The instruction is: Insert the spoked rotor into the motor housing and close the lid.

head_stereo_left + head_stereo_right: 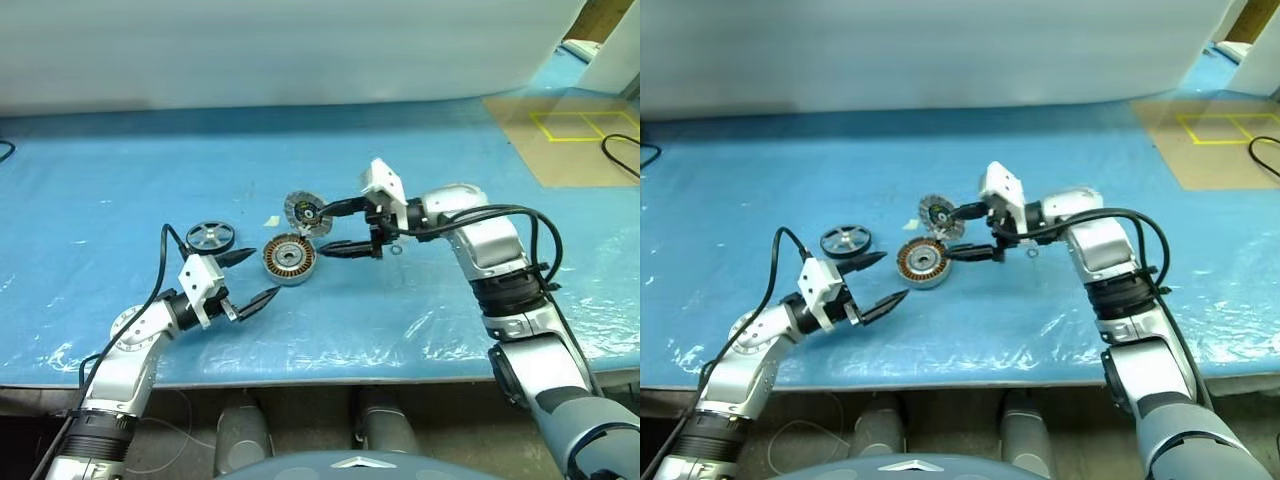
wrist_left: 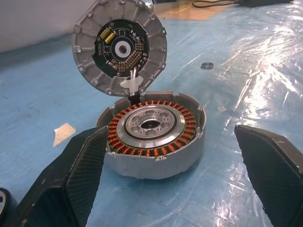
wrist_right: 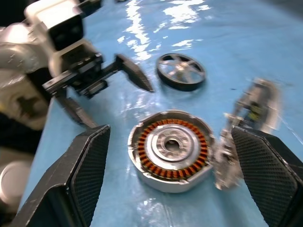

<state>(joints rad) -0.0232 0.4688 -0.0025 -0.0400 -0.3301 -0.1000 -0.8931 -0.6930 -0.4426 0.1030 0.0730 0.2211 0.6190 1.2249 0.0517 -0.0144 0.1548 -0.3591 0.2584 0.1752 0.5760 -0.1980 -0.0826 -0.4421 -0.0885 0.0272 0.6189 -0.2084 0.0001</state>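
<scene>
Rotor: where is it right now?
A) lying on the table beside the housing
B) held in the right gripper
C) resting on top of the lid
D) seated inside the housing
A: the rotor lies flat on the blue table, apart from the housing, whose copper windings and centre hole are still uncovered; the lid stands open behind it.

Motor housing (image 1: 289, 259) sits on blue table cover (image 1: 120, 180), lid (image 1: 304, 212) propped up behind it. Spoked rotor (image 1: 210, 236) lies flat to the housing's left. Left gripper (image 1: 250, 277) open near housing; right gripper (image 1: 328, 228) open beside lid.
</scene>
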